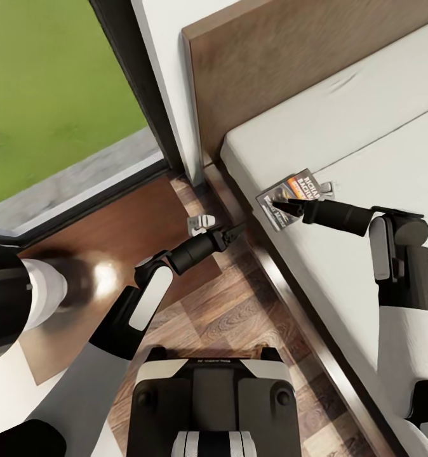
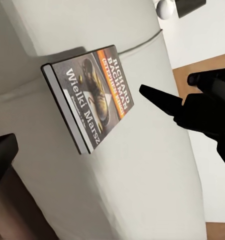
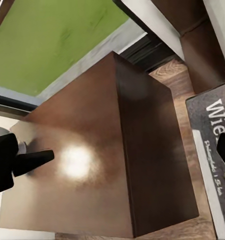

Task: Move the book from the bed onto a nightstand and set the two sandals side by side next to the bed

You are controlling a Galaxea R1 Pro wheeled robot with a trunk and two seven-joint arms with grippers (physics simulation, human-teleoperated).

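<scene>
Bedside, window corner: robot between nightstand [image 1: 119, 254] and bed [image 1: 366, 139]
book [image 1: 290, 197]: flat on mattress edge near headboard
right gripper [image 1: 279, 204]: fingers spread over book's edge, not clamped
left gripper [image 1: 238, 230]: parted, empty, above floor gap

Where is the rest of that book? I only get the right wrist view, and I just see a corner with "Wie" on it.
Observer: The book lies flat on the mattress, close to the headboard.
Operator: What's the whole title?
Observer: In the left wrist view the cover reads "Wielki Marsz", with an orange band beside it.
Operator: And where's my other arm?
Observer: The left pincer hangs over the wood floor, between the nightstand and the bed frame.
</scene>
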